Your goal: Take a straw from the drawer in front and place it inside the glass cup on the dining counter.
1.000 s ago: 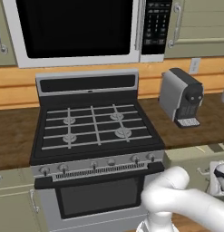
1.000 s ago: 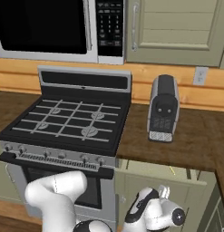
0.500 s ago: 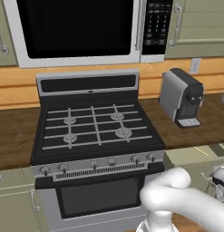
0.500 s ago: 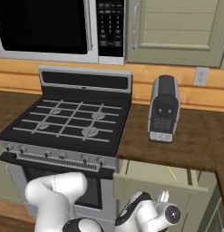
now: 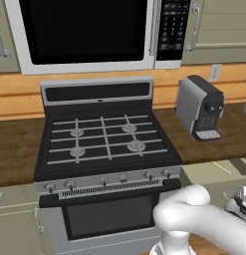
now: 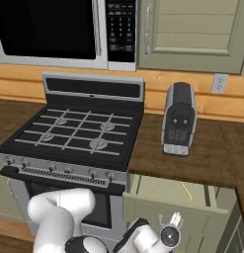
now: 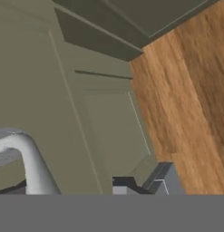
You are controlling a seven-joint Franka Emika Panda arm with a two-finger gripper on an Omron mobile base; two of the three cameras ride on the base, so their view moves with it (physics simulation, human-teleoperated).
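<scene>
The sage-green drawer point(image 6: 160, 193) stands pulled out to the right of the stove, also seen as the drawer point(image 5: 206, 174) at the lower right. A thin pale straw point(image 6: 185, 190) lies on its floor; the same straw point(image 5: 221, 168) shows from the other side. My gripper point(image 6: 174, 221) hangs low in front of the drawer's front panel. In the hand view its fingertips point(image 7: 126, 184) stand apart with a curved silver handle point(image 7: 28, 158) between them. The glass cup and the dining counter are out of view.
A gas stove point(image 5: 104, 142) with an oven door is to the drawer's left, under a microwave point(image 5: 84, 32). A coffee machine point(image 6: 179, 118) stands on the wooden worktop point(image 6: 212, 153) just behind the drawer. Green cabinet fronts point(image 7: 113, 122) and wooden floor point(image 7: 186, 99) lie below.
The drawer has slid a little further out toward me. My hand has dropped lower and drawn back along with it.
</scene>
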